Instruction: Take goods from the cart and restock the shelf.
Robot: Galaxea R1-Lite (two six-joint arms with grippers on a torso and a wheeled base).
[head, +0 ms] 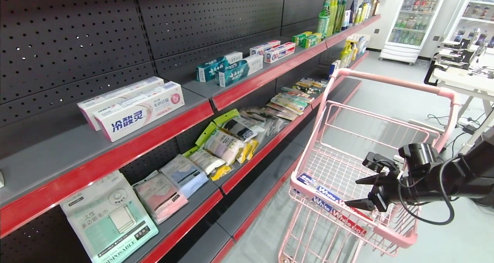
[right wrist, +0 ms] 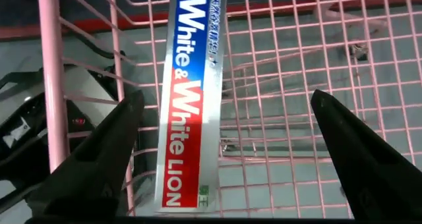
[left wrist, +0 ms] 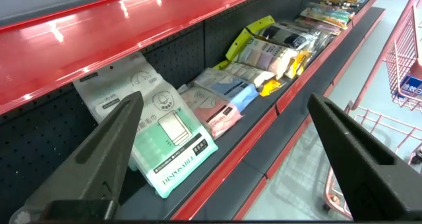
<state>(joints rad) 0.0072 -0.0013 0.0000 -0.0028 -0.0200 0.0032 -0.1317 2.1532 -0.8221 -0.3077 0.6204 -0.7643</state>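
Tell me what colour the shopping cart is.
The cart is pink all over, wire and handle; the head view shows it best.

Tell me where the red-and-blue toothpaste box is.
Head view, lower right: the toothpaste box lies in the pink cart against its near wall, beside the right gripper.

Cart (head: 389, 83) right of shelf (head: 154, 128); toothpaste box (head: 326, 196) inside, right claw (head: 352, 192) above

The cart (head: 389, 82) is pink, the toothpaste box (right wrist: 191, 99) blue, red and white, the shelf (head: 58, 151) grey with red edging.
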